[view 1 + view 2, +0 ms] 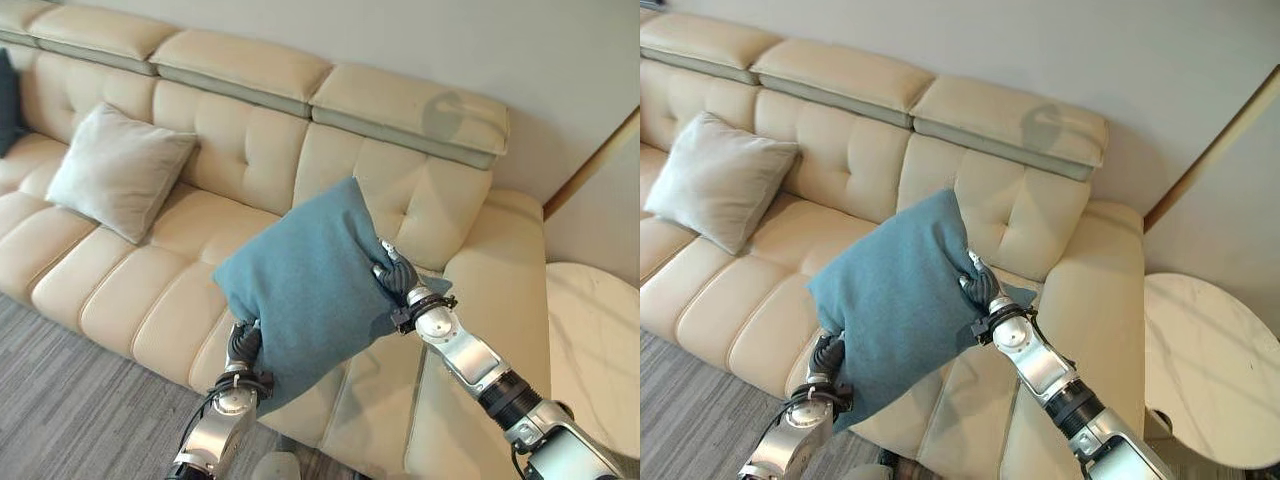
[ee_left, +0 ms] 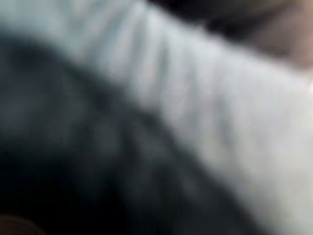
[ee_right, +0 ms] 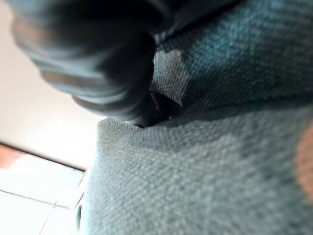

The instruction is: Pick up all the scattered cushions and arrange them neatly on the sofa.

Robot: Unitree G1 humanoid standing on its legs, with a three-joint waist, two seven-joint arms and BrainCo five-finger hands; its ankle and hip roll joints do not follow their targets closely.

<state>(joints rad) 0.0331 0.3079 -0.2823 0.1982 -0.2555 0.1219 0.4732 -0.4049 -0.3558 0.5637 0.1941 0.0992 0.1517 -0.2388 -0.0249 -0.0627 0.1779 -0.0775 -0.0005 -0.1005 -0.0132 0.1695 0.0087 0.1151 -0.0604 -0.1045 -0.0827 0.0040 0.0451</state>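
Above the cream sofa (image 1: 150, 290), both hands hold the teal cushion (image 1: 305, 285) in the air, left hand (image 1: 243, 345) and right hand (image 1: 398, 275) clenched into its fabric; a beige cushion (image 1: 118, 170) is already placed

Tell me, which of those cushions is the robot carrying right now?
The teal-blue cushion, held up in front of the sofa between both hands. The pale grey cushion leans untouched against the sofa's backrest, and a dark cushion sits at the far end.

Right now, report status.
Left hand and right hand grip teal cushion, held above sofa. Grey cushion already placed. Nothing blocking.
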